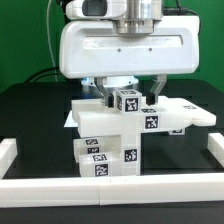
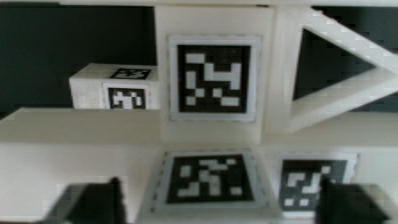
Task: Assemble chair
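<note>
Chair parts of blocky matte-white plastic (image 1: pixel 110 135), tagged with black-and-white squares, stand stacked at the middle of the black table (image 1: pixel 30 120), inside the plain white border rails (image 1: pixel 60 187). A flat white slab (image 1: pixel 188 112) juts from the stack toward the exterior view's right. The two-finger gripper (image 1: pixel 132 97) hangs over the stack, its dark fingers (image 2: pixel 89 205) spread wide on either side of a tagged part, with no grasp showing.

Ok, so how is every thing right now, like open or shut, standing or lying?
gripper: open, low over the chair parts.
chair: partly built, parts stacked.
cube: on top of the stack; joined or loose, cannot tell.
slab: lying flat, sticking out to the exterior view's right.
</note>
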Robot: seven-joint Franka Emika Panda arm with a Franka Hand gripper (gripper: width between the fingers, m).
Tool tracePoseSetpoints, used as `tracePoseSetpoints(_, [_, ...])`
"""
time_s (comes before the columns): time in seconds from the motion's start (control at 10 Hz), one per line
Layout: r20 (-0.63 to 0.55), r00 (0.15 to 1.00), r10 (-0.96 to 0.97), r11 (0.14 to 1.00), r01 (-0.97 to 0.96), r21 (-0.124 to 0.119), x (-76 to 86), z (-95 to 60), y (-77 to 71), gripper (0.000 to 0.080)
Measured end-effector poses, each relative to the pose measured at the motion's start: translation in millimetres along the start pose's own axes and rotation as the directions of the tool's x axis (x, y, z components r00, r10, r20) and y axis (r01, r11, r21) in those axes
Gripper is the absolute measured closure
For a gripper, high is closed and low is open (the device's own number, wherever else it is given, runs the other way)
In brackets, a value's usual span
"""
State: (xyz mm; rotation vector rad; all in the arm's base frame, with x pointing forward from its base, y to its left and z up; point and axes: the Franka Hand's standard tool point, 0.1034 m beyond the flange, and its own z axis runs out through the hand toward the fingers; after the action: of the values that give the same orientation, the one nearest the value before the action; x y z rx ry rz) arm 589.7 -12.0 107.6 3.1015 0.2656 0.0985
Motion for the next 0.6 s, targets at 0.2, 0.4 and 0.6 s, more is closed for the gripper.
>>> tracePoseSetpoints(0.2, [0.000, 0.992, 0.127, 0.992, -0.127, 0.001, 0.0, 0.1, -0.2, 0.0536])
tracePoseSetpoints(0.4, [0.000, 0.965, 0.260, 0.965, -0.260, 0.001, 0.0, 0.1, -0.2, 0.0534])
tracePoseSetpoints(0.6, [-0.003, 0.900, 0.436, 0.900, -0.436, 0.002, 1.6, 0.8, 2.4, 0.0534])
